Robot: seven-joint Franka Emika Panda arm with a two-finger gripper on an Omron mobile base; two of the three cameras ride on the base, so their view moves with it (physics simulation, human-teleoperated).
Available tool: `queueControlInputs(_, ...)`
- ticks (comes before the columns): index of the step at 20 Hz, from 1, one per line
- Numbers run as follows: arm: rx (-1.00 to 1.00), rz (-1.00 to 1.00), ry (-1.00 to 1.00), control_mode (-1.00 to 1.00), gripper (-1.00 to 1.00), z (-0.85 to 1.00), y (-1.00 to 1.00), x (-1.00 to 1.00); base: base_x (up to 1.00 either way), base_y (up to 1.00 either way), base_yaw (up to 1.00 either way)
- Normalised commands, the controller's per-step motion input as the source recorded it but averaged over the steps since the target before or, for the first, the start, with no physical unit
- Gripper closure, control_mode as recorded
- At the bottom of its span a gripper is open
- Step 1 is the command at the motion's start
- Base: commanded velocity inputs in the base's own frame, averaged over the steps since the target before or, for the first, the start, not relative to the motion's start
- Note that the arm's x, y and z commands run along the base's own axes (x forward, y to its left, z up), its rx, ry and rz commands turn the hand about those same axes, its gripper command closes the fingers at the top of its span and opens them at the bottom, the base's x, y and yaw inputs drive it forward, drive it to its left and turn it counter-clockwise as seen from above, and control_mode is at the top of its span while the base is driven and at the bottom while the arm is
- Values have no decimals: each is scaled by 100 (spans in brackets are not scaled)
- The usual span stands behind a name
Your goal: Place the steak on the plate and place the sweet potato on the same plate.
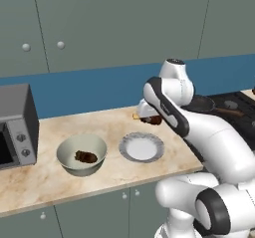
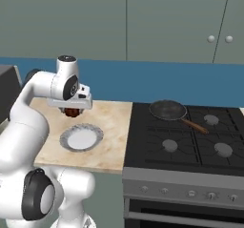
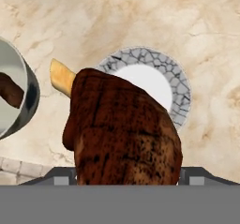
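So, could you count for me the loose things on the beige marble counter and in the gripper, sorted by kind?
Food pieces: 2, the reddish-brown steak chunk in the gripper, and the dark brown knobbly sweet potato.
Dishes: 2, the round white plate with grey speckled rim, and the deep pale grey-green bowl holding the sweet potato.
Total: 4.

Gripper (image 2: 71, 110) pointing down above counter (image 2: 112, 122), reddish-brown steak (image 2: 72, 112) seemingly clamped between fingers, raised just behind white plate (image 2: 81, 137). Dark pan (image 2: 167, 110) on stove (image 2: 190, 141), right of counter.
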Motion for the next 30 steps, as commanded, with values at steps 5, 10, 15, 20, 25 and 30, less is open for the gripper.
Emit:
queueControlInputs(5, 0, -10, 5, -100, 100, -60, 34, 40, 0, 0, 0)
queueControlInputs(10, 0, -10, 3, -100, 100, -62, 4, 38, 0, 0, 0)
queueControlInputs(15, -1, -16, 2, -100, 100, -31, 0, 35, 0, 0, 0)
queueControlInputs(20, 0, -15, 0, -100, 100, -36, 0, 25, 0, 0, 0)
queueControlInputs(25, -3, -9, 0, -100, 100, -29, 0, 24, 0, 0, 0)
queueControlInputs(30, -2, -9, 0, -100, 100, -24, 0, 3, 0, 0, 0)
